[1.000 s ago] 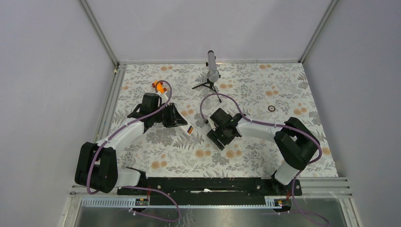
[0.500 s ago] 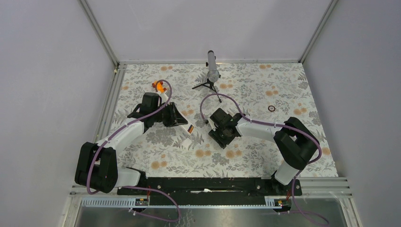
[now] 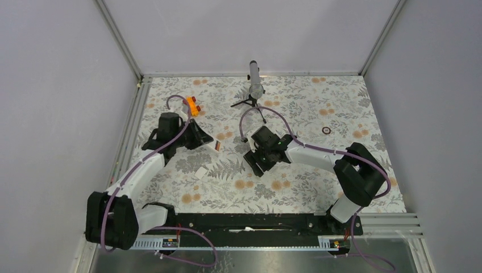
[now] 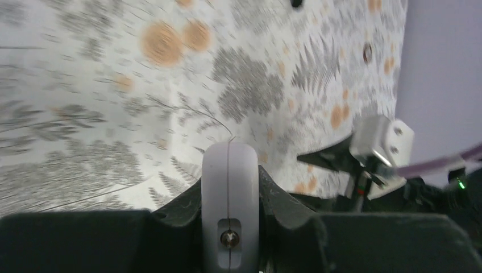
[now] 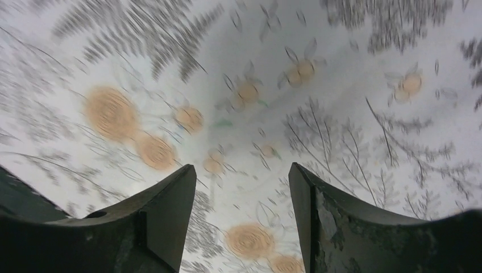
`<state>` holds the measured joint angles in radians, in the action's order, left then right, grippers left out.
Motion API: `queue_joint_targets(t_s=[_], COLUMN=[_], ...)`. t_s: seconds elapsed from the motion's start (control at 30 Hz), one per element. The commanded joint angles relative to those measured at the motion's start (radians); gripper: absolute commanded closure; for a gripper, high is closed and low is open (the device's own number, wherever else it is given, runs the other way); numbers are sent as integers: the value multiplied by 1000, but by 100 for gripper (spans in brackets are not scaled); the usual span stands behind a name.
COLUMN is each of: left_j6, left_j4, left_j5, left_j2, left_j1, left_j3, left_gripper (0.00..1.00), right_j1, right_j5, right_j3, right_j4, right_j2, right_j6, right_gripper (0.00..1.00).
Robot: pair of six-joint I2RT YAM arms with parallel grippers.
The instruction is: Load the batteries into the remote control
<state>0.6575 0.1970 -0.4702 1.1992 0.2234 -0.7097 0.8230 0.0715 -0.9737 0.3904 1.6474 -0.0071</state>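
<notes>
Remote control (image 4: 229, 187) is clamped in the left jaws, which are closed tight on it. It sticks out past them, white and edge-on in the wrist view. From above, its outer tip shows a fleck of orange and dark, too small to name. Near those jaws, on the side toward the arm bases, a small white square cover (image 3: 202, 172) lies flat on the floral counter (image 3: 307, 102). On their far side lies an orange toy piece (image 3: 193, 105). To their right the right jaws stand apart, with nothing between them, over bare counter. Beyond those is a grey cylinder on a small tripod (image 3: 254, 85).
</notes>
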Motion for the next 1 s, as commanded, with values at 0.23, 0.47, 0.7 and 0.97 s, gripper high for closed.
queue_joint_targets(t_s=[0.23, 0.47, 0.7, 0.97], left_j6=[23, 86, 65, 57], left_j4=[358, 487, 567, 570], left_j5=[629, 918, 1032, 1018], left_j2=[-287, -440, -485, -481], left_j1=[-150, -159, -163, -163], left_j3=[-148, -172, -227, -234], left_gripper=[100, 100, 99, 97], right_j1=[238, 311, 363, 370], right_j5=[-39, -81, -220, -343], right_j3=[-402, -604, -813, -806], right_j4=[-164, -163, -101, -30], right_j2=[301, 500, 693, 698], right_j6=[52, 51, 13, 75], right_gripper=[19, 2, 2, 30])
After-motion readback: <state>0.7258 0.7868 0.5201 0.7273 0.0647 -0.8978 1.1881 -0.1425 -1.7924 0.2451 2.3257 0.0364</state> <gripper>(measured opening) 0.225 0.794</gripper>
